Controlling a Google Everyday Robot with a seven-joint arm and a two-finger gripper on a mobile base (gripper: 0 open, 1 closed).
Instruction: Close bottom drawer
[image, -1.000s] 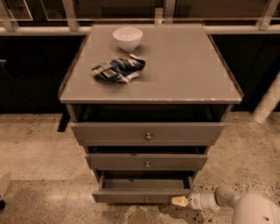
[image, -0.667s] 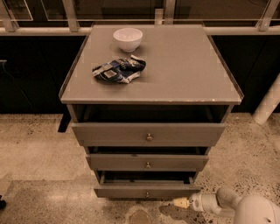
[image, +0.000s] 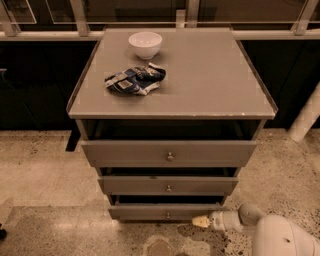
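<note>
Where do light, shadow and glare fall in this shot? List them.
Camera view: dim, warm light from above; the cabinet top and bowl are brightest; dark shadow fills the gap above the bottom drawer; a pale sheen streaks the floor at lower left; the gripper, by that drawer's lower right corner, is lit pale.

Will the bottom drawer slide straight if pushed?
Probably slides easily: the bottom drawer sits only slightly out of the cabinet. The gripper is by its right end, away from the knob, so it might twist a little.
</note>
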